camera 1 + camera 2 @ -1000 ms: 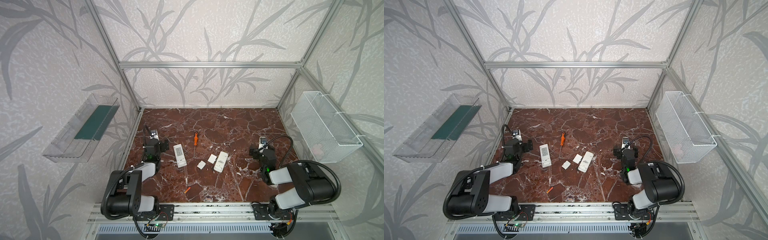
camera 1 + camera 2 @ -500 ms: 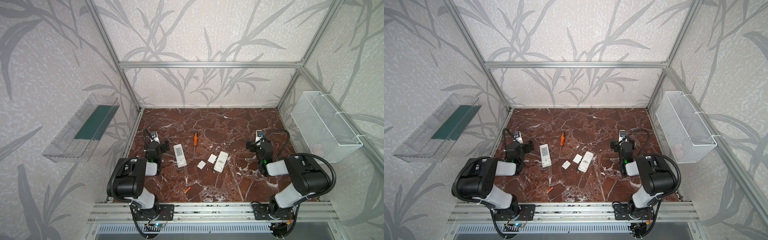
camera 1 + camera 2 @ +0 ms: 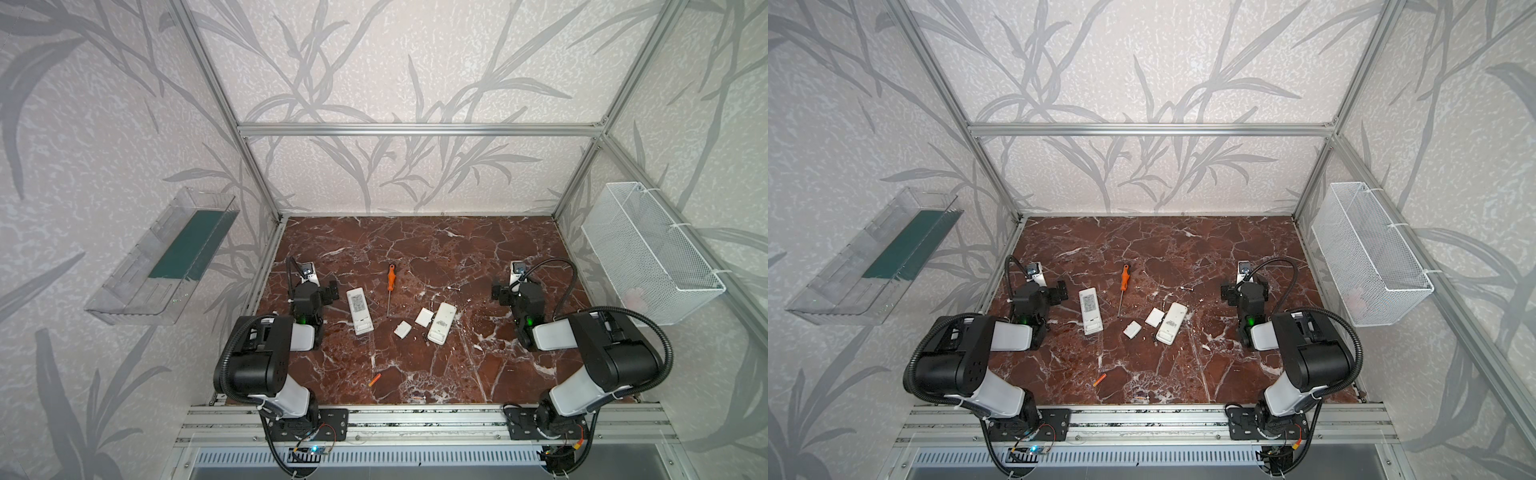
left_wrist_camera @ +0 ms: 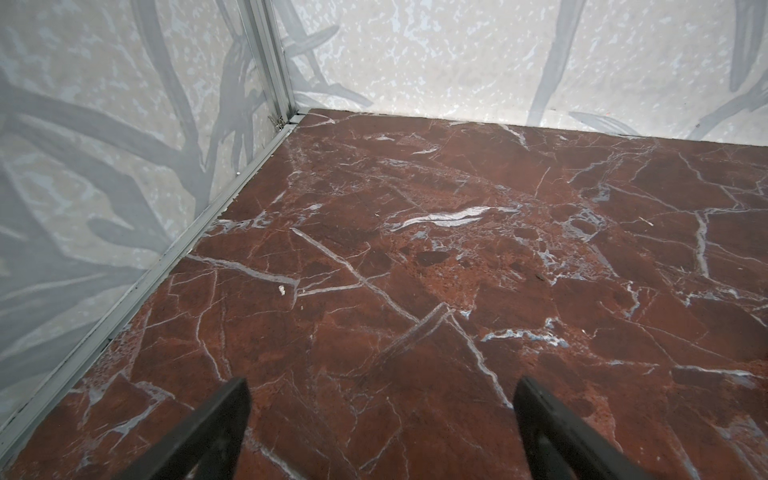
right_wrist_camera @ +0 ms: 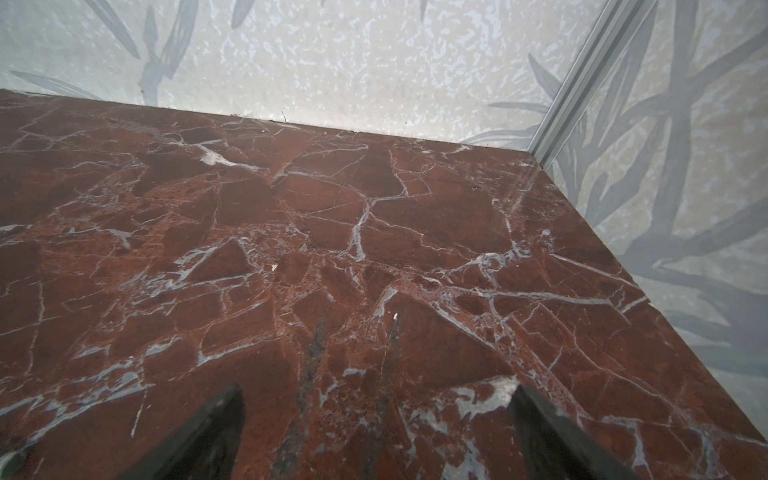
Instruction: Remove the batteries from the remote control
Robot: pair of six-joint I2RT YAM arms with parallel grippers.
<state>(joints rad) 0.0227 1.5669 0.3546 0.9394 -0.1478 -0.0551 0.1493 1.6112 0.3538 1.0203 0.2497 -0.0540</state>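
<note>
Two white remote controls lie mid-table in both top views, one at the left (image 3: pixel 360 311) and one at the right (image 3: pixel 441 322). An orange battery (image 3: pixel 374 379) lies alone near the front edge. A small silvery cylinder (image 3: pixel 455 287) lies behind the right remote. My left gripper (image 3: pixel 316 287) hovers just left of the left remote, open and empty. My right gripper (image 3: pixel 517 289) stands well right of the right remote, also open and empty. Both wrist views show only bare marble between the spread fingers (image 4: pixel 232 399) (image 5: pixel 226 405).
An orange-handled screwdriver (image 3: pixel 390 278) lies between the remotes. Two flat white covers (image 3: pixel 424 317) (image 3: pixel 402 329) rest beside the right remote. A clear shelf (image 3: pixel 166 257) hangs on the left wall, a white wire basket (image 3: pixel 648 253) on the right wall.
Both arms have shifted, moving the grippers only a little. The jaws stay open. Nothing on the table has moved.
</note>
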